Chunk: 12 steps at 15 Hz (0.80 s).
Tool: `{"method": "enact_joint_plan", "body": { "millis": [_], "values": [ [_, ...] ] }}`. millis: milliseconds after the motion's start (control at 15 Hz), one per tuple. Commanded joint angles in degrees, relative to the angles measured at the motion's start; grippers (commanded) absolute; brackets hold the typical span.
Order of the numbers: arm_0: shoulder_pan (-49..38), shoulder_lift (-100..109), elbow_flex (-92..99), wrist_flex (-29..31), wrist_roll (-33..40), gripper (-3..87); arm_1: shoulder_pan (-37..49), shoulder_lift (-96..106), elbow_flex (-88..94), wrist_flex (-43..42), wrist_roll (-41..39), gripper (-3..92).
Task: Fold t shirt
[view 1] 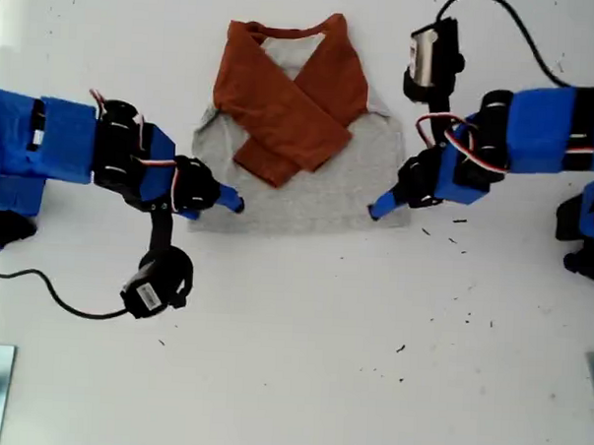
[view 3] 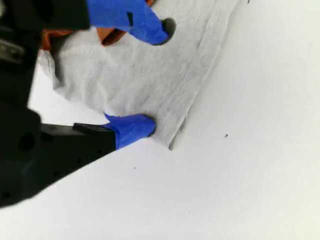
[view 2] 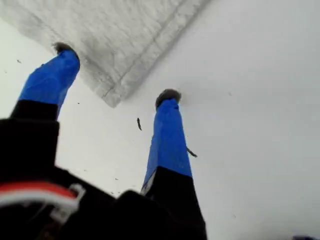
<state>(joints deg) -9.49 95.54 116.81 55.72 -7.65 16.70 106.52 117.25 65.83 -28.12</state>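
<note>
Two lower corners of the small t shirt (view 1: 318, 184), a light heather-grey body with rust-orange sleeves (view 1: 292, 114) and neckline, each have an arm's blue fingertips beside them. It lies flat on the white table (view 1: 301, 361), toward the far edge in the exterior view, with the sleeves already crossed over the chest.

My first gripper (view 2: 115, 72) has its jaws spread, one tip on the hem edge and the other on bare table beside the corner. My second gripper (view 3: 157, 76) is also spread wide, straddling the other hem corner with fabric between the fingers. Neither has pinched anything yet. I judge this placement is meant for taking both corners together, so the hem can be lifted evenly and carried up over the sleeves.

I cannot match either wrist view to a particular arm in the exterior view. Whether the lower fingers are under the cloth or just against it is unclear. No printed mark shows on the shirt, and both arms are cut off at the exterior view's sides.
</note>
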Motion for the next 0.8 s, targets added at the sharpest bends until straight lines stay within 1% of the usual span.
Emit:
{"method": "enact_joint_plan", "body": {
  "millis": [0, 133, 200, 267, 333, 467, 600, 667, 733],
  "values": [
    [-0.44, -1.85, 0.7, -4.48, 0.62, 19.9, 1.23, -5.89, -0.53, -6.33, -0.79, 29.4],
    [0.62, -2.29, 1.58, -3.69, -0.09, 15.9, 1.32, -10.9, -0.53, -9.23, 0.0, 25.9],
    [0.88, -2.11, 2.81, -4.22, -0.53, 12.8, 1.14, -12.13, -0.18, -10.46, 0.44, 19.8],
    [0.44, -2.72, 3.78, -5.19, -0.62, 1.1, 1.14, -13.18, 0.09, -11.43, 0.35, 8.7],
    [0.18, -3.87, 3.6, -6.24, 0.79, -0.3, 1.05, -13.54, 0.26, -11.87, 0.35, 3.5],
    [-0.18, -4.39, 1.85, -6.24, 2.29, -0.3, -0.09, -12.48, 0.35, -11.78, 0.88, 3.2],
    [0.79, -1.85, 0.09, -5.71, 5.36, -0.3, -1.67, -6.77, 0.7, -10.55, 0.44, 3.1],
    [2.02, -0.44, -1.58, -4.66, 6.94, -0.3, -3.16, -2.55, 0.26, -8.0, 0.0, 3.1],
    [4.13, 0.44, -4.66, -2.99, 8.61, -0.3, -5.63, 2.11, -0.79, -3.6, 0.35, 3.1]
  ]
}}
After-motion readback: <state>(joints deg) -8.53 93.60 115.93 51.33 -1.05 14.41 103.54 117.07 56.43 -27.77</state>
